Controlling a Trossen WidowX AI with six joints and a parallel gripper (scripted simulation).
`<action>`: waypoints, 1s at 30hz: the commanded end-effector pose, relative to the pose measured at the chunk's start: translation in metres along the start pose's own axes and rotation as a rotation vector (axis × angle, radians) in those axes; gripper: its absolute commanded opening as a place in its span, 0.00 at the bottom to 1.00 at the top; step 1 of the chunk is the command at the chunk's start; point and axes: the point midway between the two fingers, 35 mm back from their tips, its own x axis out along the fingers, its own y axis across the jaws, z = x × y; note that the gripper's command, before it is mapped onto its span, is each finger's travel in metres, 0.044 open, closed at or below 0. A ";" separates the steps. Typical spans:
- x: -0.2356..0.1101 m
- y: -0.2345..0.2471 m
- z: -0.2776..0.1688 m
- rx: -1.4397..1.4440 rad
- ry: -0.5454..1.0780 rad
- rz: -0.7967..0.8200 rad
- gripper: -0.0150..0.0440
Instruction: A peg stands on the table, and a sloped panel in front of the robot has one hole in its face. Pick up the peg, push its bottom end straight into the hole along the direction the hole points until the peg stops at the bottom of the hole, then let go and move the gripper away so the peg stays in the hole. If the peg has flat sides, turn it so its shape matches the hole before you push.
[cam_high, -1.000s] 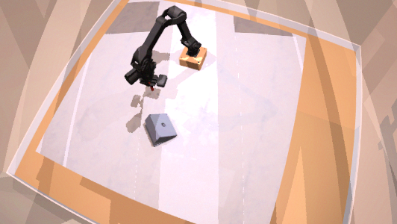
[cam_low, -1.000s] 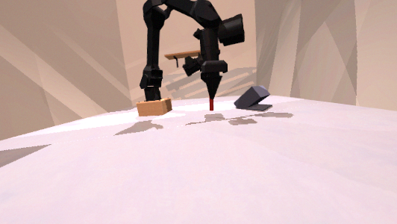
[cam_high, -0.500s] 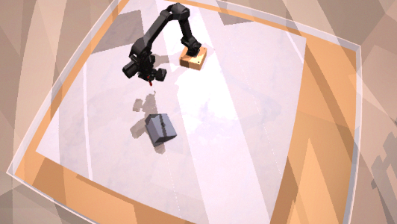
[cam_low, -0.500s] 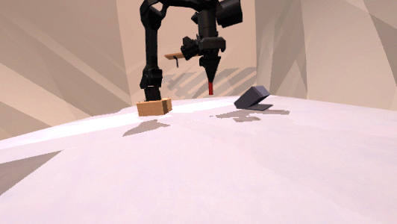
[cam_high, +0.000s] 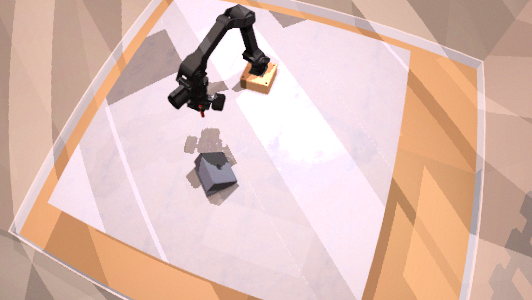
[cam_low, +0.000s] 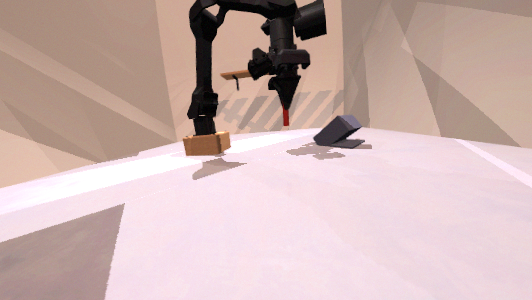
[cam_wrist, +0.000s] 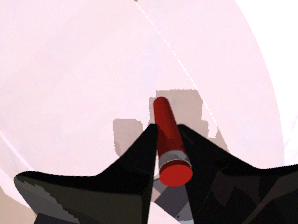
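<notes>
My gripper (cam_high: 201, 106) (cam_low: 284, 98) (cam_wrist: 165, 129) is shut on a round red peg (cam_high: 202, 113) (cam_low: 285, 116) (cam_wrist: 166, 132) near its top end. The peg hangs upright below the fingers, well above the table. The dark grey sloped panel (cam_high: 216, 173) (cam_low: 336, 130) stands on the table some way in front of the gripper, apart from it. The hole in its face does not show clearly in any view. The panel is partly in the wrist view.
The arm's tan wooden base block (cam_high: 259, 78) (cam_low: 206, 143) stands at the back of the white table (cam_high: 310, 165) (cam_low: 310, 215). A low clear wall (cam_high: 477, 150) runs around the table's orange border.
</notes>
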 end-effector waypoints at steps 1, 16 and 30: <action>-0.002 -0.001 -0.006 -0.035 0.006 0.023 0.25; -0.003 -0.012 -0.021 -0.145 0.005 0.081 0.25; -0.005 -0.023 -0.034 -0.246 0.005 0.136 0.25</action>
